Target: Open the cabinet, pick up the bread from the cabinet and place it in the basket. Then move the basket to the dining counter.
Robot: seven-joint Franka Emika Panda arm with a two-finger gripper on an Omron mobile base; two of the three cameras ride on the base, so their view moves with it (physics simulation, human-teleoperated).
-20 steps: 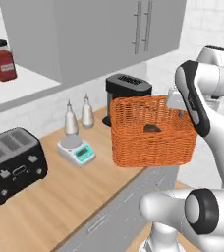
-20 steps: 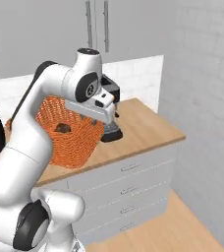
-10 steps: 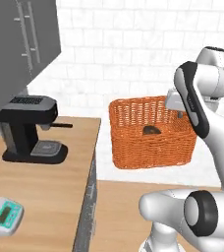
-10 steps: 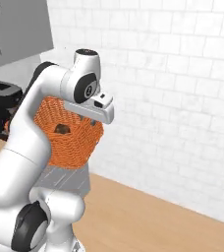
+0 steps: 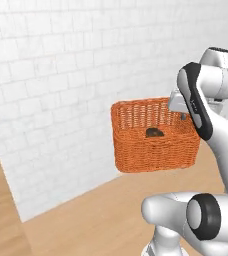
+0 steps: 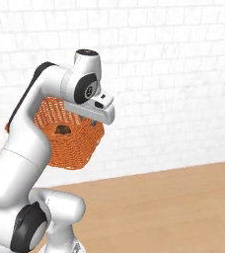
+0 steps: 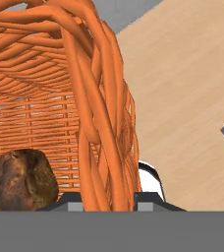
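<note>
Left base view: the basket (image 5: pixel 153 135) is held aloft in front of a white brick wall (image 5: pixel 51 75), with wood floor (image 5: pixel 101 210) beneath it; nothing is seen supporting it from below
Bread, left base view: the bread (image 5: pixel 155 132) is seen lying inside the basket, near the middle
Grip, left base view: the gripper (image 5: pixel 185 116) is seen at the basket's rim at 3 o'clock, mostly covered by the arm
Right base view: the basket (image 6: pixel 67 133) is seen behind the arm at 9 o'clock of the hand, the bread (image 6: pixel 61 129) showing dark inside it; the gripper (image 6: pixel 95 122) is at the rim
Hand view: the wicker wall (image 7: pixel 104 138) is seen pinched between the two finger tips, so the jaws are judged clamped on the basket; the bread (image 7: pixel 18 178) is at 8 o'clock
Risk, slip: the whole load is carried by one rim, so the basket is judged liable to swing or slide out under a sharp turn
Risk, spill: if the basket is tipped, the loose bread is likely rolled over the edge
Risk, destination: the dining counter is not made out here, so set-down height cannot be judged
</note>
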